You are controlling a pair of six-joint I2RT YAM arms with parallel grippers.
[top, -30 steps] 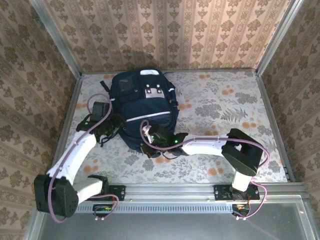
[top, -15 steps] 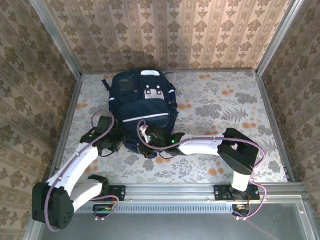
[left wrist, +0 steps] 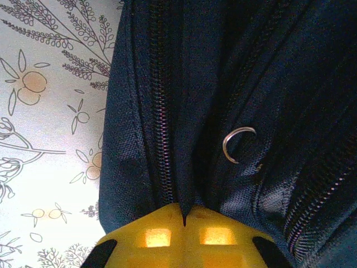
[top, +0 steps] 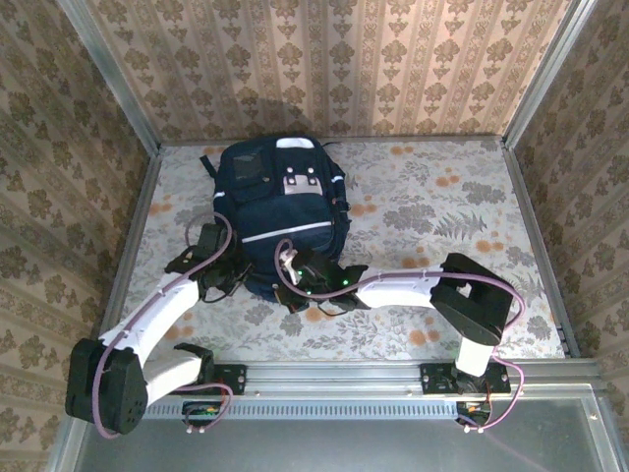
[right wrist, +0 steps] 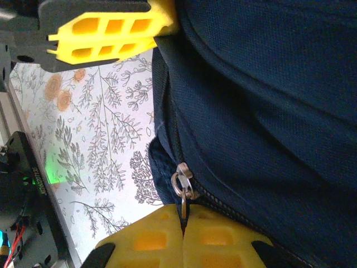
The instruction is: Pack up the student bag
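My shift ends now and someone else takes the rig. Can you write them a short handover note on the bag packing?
Left gripper: shut, pinching a fold of the student bag fabric.
Right gripper: shut on the zipper pull at the bag's near end.
Bag: lying on the table, far left, front up.
Done: both grips set.
Left: the bag looks shut; draw the pull to open it, then pack.

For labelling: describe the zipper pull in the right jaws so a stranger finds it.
Find the navy student bag on the floral table. At its near end, the right gripper is shut on the zipper pull: small silver rings against dark fabric.
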